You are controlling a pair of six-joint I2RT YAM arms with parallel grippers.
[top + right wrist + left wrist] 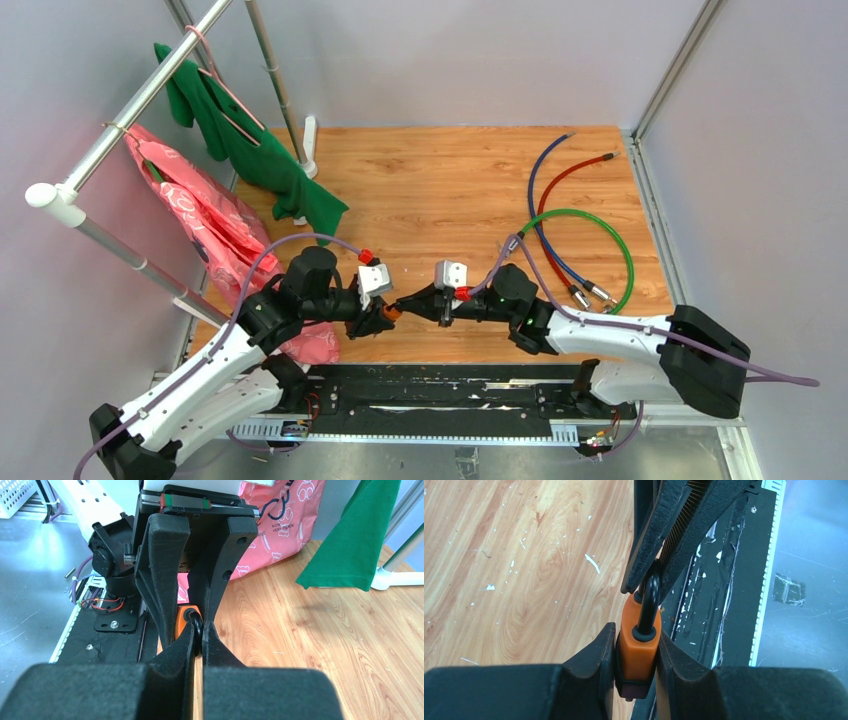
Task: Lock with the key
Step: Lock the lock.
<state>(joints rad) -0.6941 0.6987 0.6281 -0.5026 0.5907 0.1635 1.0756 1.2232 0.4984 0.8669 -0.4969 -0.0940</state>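
Orange padlock (636, 625) clamped by its body in the left tool (636, 650), held above the bench (450, 190). Black shackle (652, 592) sticking out just past the left fingertips, pinched tight in the right tool (198, 635). No key visible anywhere. Hard to tell whether the shackle is seated. Best to brace the body firmly, press the shackle straight along its legs without twisting, and watch for slip at the narrow pinch.
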